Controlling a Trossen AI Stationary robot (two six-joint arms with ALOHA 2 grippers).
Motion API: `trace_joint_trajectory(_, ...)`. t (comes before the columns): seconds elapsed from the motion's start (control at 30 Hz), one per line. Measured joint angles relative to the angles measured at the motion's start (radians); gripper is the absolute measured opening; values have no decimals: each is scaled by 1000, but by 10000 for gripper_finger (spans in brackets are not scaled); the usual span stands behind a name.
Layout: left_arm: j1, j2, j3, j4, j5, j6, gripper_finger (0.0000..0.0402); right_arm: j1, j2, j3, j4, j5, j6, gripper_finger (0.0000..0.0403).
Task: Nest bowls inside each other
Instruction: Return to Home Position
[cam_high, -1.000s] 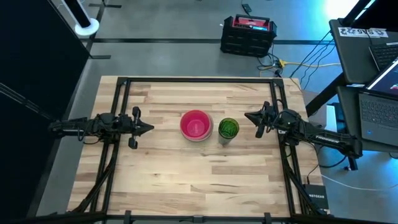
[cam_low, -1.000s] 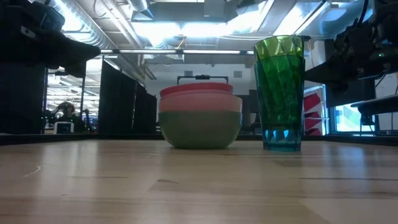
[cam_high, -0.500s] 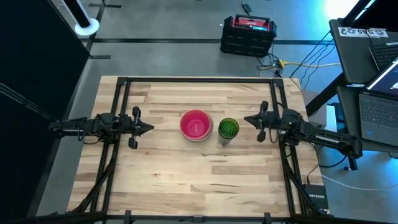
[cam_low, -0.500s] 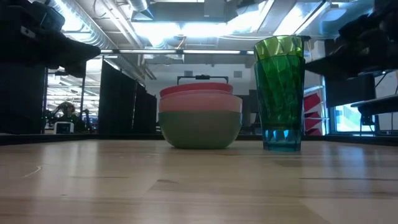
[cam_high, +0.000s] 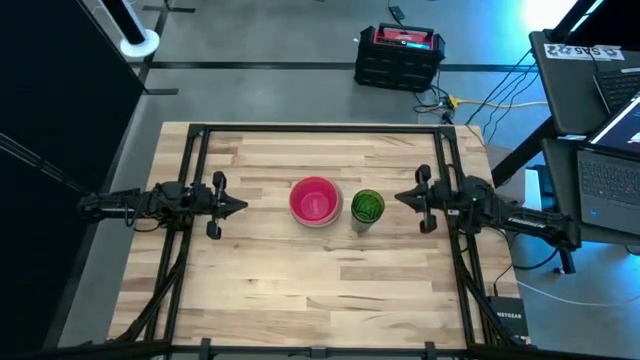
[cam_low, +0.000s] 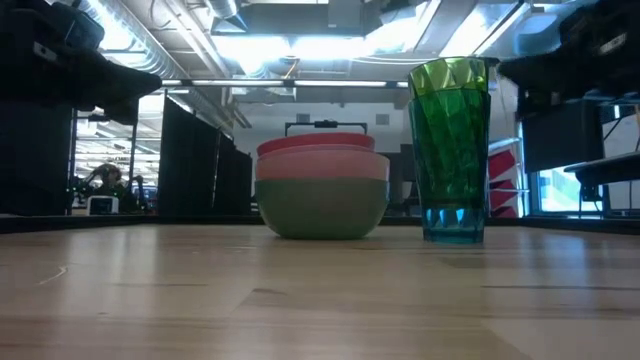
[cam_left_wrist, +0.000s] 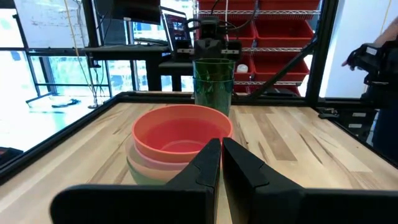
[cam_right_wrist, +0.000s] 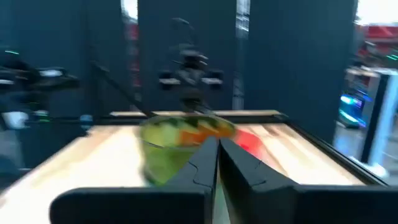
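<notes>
While both arms are hanging over opposite sides of the wooden table (cam_high: 300, 290), the nested bowls (cam_high: 314, 200) are sitting as one stack just left of the middle of the high view. A green tumbler (cam_high: 367, 207) is standing upright just beside the stack on its right, and the low view is showing a narrow gap between the two. In that low view the stack is resting near the centre of the frame: a mint-green bowl (cam_low: 322, 210) is carrying the rest at the bottom, a pale pink bowl (cam_low: 322, 166) is lying inside it, and a pink bowl (cam_low: 316, 144) is showing its rim on top. Any bowls deeper inside are hiding from view. The left gripper (cam_high: 240, 207) is pointing toward the stack from the left of the high view, well apart from it. Its fingers (cam_left_wrist: 208, 163) are pressing together with only a thin slit between them and are gripping nothing. The right gripper (cam_high: 400, 196) is hovering at the right of the high view, near the tumbler but not touching it. Its two fingers (cam_right_wrist: 231, 160) are likewise lying closed against each other and are carrying nothing.
</notes>
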Motion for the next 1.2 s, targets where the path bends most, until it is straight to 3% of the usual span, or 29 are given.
trace_joint_trajectory(0.4, 0, 0, 0, 0, 0, 0, 0, 144, -56, 0, -55, 140, 36, 0)
trace_joint_trajectory(1.2, 0, 0, 0, 0, 0, 0, 0, 154, -52, 0, -95, 122, 29, 0)
